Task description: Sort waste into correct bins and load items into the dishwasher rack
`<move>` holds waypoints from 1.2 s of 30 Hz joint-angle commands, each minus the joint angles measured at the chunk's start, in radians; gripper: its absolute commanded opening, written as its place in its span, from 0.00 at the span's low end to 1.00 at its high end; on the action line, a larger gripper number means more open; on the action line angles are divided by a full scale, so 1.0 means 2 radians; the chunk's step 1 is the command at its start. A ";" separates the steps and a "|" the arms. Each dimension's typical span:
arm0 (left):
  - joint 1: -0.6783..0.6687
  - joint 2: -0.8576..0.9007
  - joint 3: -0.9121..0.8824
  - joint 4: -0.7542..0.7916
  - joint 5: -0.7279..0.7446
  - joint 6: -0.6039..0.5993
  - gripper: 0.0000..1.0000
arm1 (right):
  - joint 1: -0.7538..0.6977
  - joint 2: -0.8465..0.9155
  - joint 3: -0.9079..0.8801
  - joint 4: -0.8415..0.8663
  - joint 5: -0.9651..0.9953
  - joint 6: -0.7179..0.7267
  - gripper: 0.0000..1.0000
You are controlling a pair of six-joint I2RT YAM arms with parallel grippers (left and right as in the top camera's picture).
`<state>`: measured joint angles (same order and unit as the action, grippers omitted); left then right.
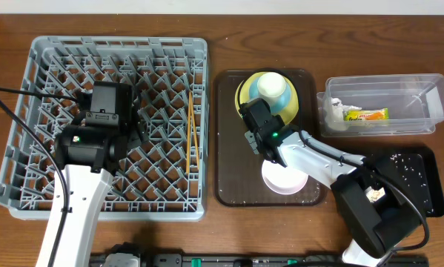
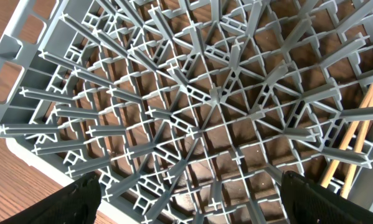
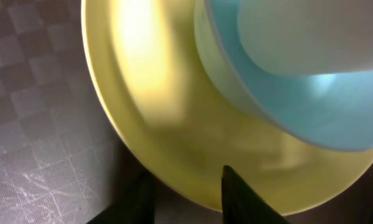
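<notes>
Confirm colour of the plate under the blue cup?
Yellow; the plate shows best in the right wrist view.

Overhead view of a dark brown wooden bench [image 1: 259,230] largely covered by the rack, trays, tub and robot arms. Grain running straight from 9 o'clock to 3 o'clock in long reddish and darker streaks, under a smooth, slightly glossy finish. Along the far edge at 12 o'clock, a narrow pale strip [image 1: 229,6], off-white and featureless; wall or floor, impossible to tell which. Soft, even light from above, leaving only short, faint shadows on the wood. From the left wrist camera, a wedge of the same bench at 8 o'clock, a warmer red-brown up close, with fine grain lines visible. Elsewhere in that view, only small, shaded, darker patches of the wood.
</notes>
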<state>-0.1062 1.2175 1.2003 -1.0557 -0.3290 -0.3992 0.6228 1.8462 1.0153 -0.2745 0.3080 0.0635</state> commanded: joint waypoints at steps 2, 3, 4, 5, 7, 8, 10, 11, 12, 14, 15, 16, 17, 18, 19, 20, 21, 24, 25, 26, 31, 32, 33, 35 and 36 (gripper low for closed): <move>0.002 0.001 -0.003 -0.003 -0.010 -0.003 0.93 | -0.003 0.006 0.002 -0.010 0.005 -0.009 0.35; 0.002 0.001 -0.003 -0.003 -0.010 -0.003 0.93 | -0.003 0.005 0.002 -0.014 0.005 -0.010 0.36; 0.002 0.001 -0.003 -0.003 -0.010 -0.003 0.93 | -0.003 0.003 0.003 -0.018 0.005 -0.010 0.37; 0.002 0.001 -0.003 -0.003 -0.010 -0.003 0.93 | -0.003 0.002 0.003 -0.022 0.005 -0.010 0.37; 0.002 0.001 -0.003 -0.003 -0.010 -0.003 0.93 | -0.003 -0.002 0.003 -0.028 0.005 -0.010 0.37; 0.002 0.001 -0.003 -0.003 -0.010 -0.003 0.93 | -0.002 -0.007 0.003 -0.032 0.005 -0.010 0.37; 0.002 0.001 -0.003 -0.003 -0.010 -0.003 0.93 | -0.001 -0.016 0.003 -0.040 0.005 -0.010 0.36; 0.002 0.001 -0.003 -0.003 -0.010 -0.003 0.93 | -0.001 -0.021 0.003 -0.044 0.004 -0.010 0.36; 0.002 0.001 -0.003 -0.003 -0.010 -0.003 0.93 | 0.000 -0.027 0.003 -0.048 0.002 -0.010 0.35; 0.002 0.001 -0.003 -0.003 -0.010 -0.003 0.93 | 0.000 -0.041 0.003 -0.056 -0.007 -0.010 0.37; 0.002 0.001 -0.003 -0.003 -0.010 -0.003 0.93 | 0.000 -0.048 0.003 -0.058 -0.015 -0.010 0.38; 0.002 0.001 -0.003 -0.003 -0.010 -0.003 0.93 | 0.000 -0.054 0.003 -0.060 -0.025 -0.010 0.39; 0.002 0.001 -0.003 -0.003 -0.010 -0.003 0.93 | 0.000 -0.061 0.003 -0.062 -0.037 -0.010 0.40; 0.002 0.001 -0.003 -0.003 -0.010 -0.003 0.93 | 0.000 -0.067 0.003 -0.064 -0.051 -0.010 0.42; 0.002 0.001 -0.003 -0.003 -0.010 -0.003 0.93 | 0.000 -0.072 0.003 -0.064 -0.060 -0.010 0.43; 0.002 0.001 -0.003 -0.003 -0.010 -0.003 0.93 | 0.000 -0.076 0.003 -0.065 -0.072 -0.011 0.45; 0.002 0.001 -0.003 -0.003 -0.010 -0.003 0.93 | 0.000 -0.080 0.003 -0.065 -0.080 -0.013 0.45; 0.002 0.001 -0.003 -0.003 -0.010 -0.003 0.93 | 0.000 -0.081 0.003 -0.066 -0.081 -0.023 0.47; 0.002 0.001 -0.003 -0.003 -0.010 -0.003 0.93 | -0.001 -0.080 0.003 -0.067 -0.081 -0.025 0.47; 0.002 0.001 -0.003 -0.003 -0.010 -0.003 0.93 | -0.001 -0.080 0.003 -0.067 -0.081 -0.027 0.46; 0.002 0.001 -0.003 -0.003 -0.010 -0.003 0.93 | -0.001 -0.080 0.003 -0.067 -0.082 -0.033 0.15; 0.002 0.001 -0.003 -0.003 -0.010 -0.003 0.93 | -0.001 -0.080 0.003 -0.067 -0.081 -0.038 0.09; 0.002 0.001 -0.003 -0.003 -0.010 -0.003 0.93 | -0.001 -0.080 0.003 -0.067 -0.081 -0.041 0.05; 0.002 0.001 -0.003 -0.003 -0.010 -0.003 0.93 | -0.001 -0.079 0.003 -0.067 -0.081 -0.044 0.01; 0.002 0.001 -0.003 -0.003 -0.010 -0.003 0.93 | -0.001 -0.079 0.003 -0.067 -0.082 -0.044 0.01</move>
<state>-0.1062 1.2175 1.2007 -1.0557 -0.3290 -0.3992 0.6228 1.6947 1.0153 -0.4072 0.1490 -0.0051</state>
